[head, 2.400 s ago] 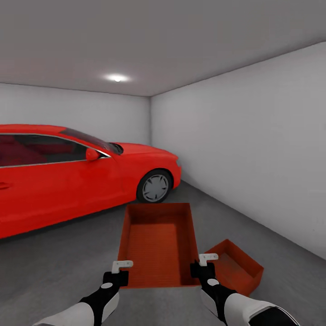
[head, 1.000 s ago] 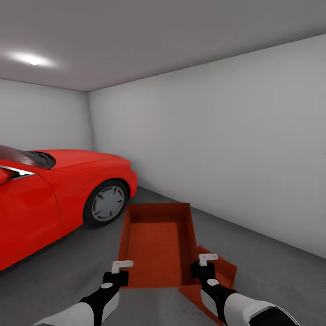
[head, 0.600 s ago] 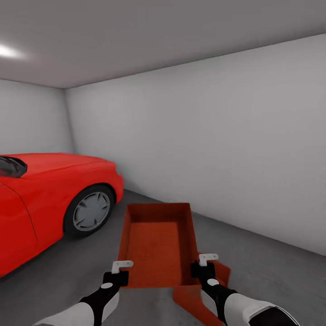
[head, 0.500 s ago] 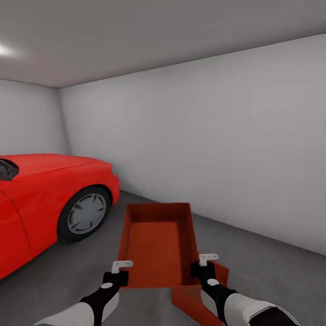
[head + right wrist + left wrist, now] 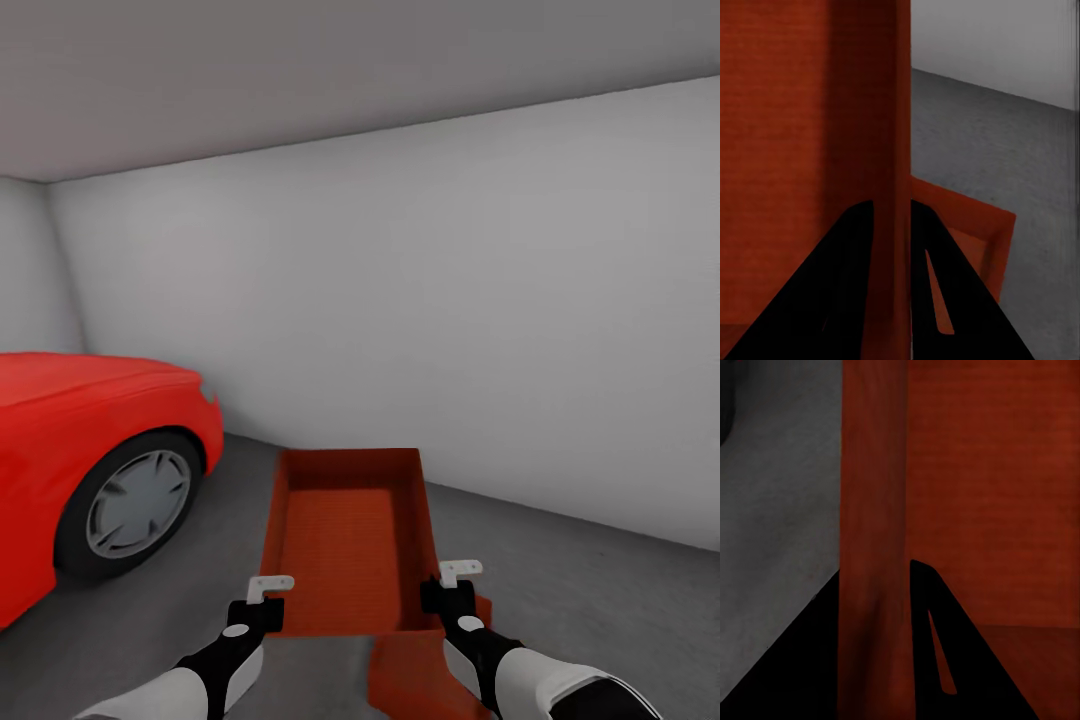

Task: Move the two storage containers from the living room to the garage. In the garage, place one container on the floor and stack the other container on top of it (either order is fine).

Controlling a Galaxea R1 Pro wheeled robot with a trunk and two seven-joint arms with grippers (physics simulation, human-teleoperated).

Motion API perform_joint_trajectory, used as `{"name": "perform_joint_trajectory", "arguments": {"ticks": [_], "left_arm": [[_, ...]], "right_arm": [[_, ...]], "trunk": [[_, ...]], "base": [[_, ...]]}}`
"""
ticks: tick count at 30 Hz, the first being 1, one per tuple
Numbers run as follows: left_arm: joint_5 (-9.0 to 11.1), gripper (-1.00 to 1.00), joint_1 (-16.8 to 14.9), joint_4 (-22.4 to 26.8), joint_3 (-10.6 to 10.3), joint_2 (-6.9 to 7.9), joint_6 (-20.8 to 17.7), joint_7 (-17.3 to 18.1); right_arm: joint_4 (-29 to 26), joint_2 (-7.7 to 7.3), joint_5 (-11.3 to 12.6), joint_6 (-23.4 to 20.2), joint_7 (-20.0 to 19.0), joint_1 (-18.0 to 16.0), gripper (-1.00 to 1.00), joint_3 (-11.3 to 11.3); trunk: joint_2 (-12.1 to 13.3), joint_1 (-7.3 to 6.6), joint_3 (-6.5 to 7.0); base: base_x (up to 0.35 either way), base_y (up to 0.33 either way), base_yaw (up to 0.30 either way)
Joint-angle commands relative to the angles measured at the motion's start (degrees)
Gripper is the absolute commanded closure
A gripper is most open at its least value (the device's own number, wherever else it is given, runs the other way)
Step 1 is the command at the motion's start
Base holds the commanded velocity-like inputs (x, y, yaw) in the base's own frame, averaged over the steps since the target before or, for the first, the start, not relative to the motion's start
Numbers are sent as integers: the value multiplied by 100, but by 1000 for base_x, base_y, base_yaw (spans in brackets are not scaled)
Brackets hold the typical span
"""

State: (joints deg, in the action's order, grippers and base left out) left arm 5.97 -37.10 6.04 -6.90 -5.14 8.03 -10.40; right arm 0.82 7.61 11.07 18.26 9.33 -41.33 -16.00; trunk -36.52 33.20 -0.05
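Both jaws pinch container (image 5: 345,545), lengthwise fwd.

Red car (image 5: 90,460) beside white wall (image 5: 450,300)

Both forearms are cased in smooth white shells that give way to glossy black wrist sections, each with a small pale grey oval patch on top. The left gripper (image 5: 262,600) and the right gripper (image 5: 452,588) are black blocks capped by small white angled brackets carrying tiny dark screw dots. Up close, the right gripper's fingers (image 5: 945,300) are flat black tapering wedges, one with a narrow slot cut through it.
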Motion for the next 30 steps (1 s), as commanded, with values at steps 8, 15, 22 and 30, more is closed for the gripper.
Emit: {"name": "perform_joint_trajectory", "arguments": {"ticks": [8, 15, 22, 30], "left_arm": [[28, 100, 1, 2, -13, -13, 30, -41], [27, 100, 1, 2, -13, -13, 32, -41], [37, 100, 1, 2, -13, -13, 32, -41], [40, 100, 1, 2, -13, -13, 32, -41]], "right_arm": [[-3, 47, -35, 2, 7, -6, 100, 300], [-3, 47, -35, 2, 7, -4, 100, 300], [-3, 47, -35, 2, 7, -4, 100, 300], [-3, 47, -35, 2, 7, -5, 100, 300]], "trunk": [[-2, 4, -1], [-2, 4, -1], [-2, 4, -1], [-2, 4, -1]], "base": [[259, 183, -277], [20, 13, -277], [0, 0, -277], [0, 0, -277]]}}
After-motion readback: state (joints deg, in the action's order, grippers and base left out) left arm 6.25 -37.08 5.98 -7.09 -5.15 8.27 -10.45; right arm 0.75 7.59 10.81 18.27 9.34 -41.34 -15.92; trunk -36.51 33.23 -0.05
